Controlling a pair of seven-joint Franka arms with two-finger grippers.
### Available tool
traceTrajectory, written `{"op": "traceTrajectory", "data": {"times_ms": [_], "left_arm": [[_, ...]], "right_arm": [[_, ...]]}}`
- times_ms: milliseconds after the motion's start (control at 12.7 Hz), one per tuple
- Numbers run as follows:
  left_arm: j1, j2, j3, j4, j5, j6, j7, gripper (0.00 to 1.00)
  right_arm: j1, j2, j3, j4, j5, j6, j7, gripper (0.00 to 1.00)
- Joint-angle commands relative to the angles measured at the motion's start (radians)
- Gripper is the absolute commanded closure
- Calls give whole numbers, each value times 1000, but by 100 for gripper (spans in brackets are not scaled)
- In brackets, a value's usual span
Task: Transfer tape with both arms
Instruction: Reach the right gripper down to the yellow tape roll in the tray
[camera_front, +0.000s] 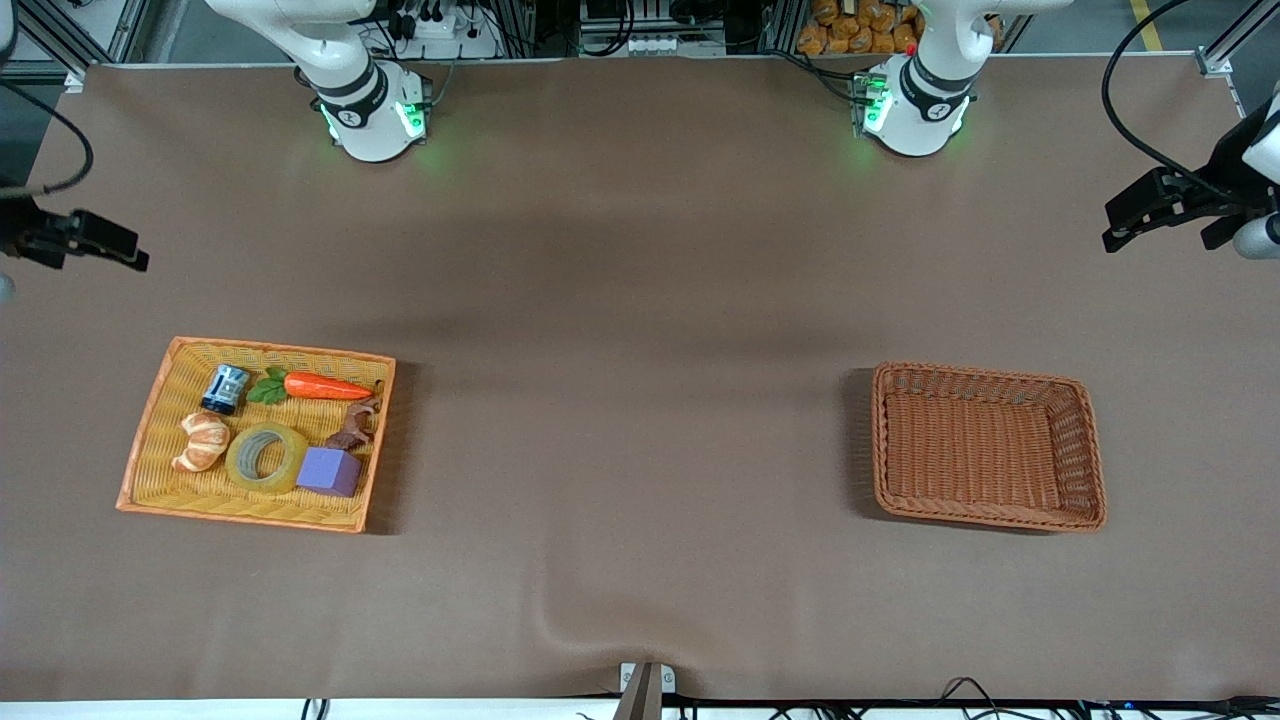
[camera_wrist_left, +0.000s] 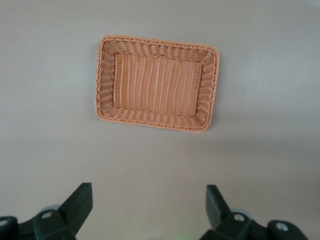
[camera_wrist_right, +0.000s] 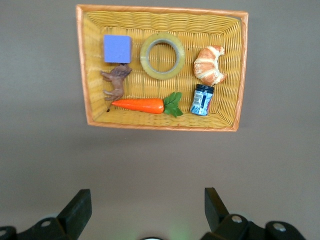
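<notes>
Tape (camera_front: 266, 457): you had it lying flat in the yellow tray (camera_front: 150, 430), between croissant (camera_front: 202, 441) and purple cube (camera_front: 330, 471).
Right gripper (camera_wrist_right: 145, 210): jaws wide, empty, above table near the tray.
Left gripper (camera_wrist_left: 149, 207): jaws wide, empty, near the brown basket (camera_front: 1085, 440).
Progress: nothing done; you still faced pickup, handover, drop-off.

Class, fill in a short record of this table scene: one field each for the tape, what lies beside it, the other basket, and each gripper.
tape: tape lies flat in the yellow basket, toward the right arm's end of the table
beside tape: croissant and purple cube
also in that basket: carrot, can, brown toy animal
brown basket: holds nothing, toward the left arm's end
left gripper: open, above the table, holds nothing
right gripper: open, above the table, holds nothing
</notes>
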Motion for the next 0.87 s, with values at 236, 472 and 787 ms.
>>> {"op": "traceTrajectory", "data": {"times_ms": [236, 472, 787], "left_arm": [[0, -1, -2, 1, -11, -15, 17, 0], [-3, -1, -2, 1, -11, -15, 16, 0], [-3, 8, -17, -6, -13, -15, 8, 0]], "right_arm": [[-54, 257, 6, 18, 26, 180, -7, 0], [-54, 387, 4, 18, 24, 321, 1, 0], [-66, 576, 6, 20, 23, 614, -11, 0]]}}
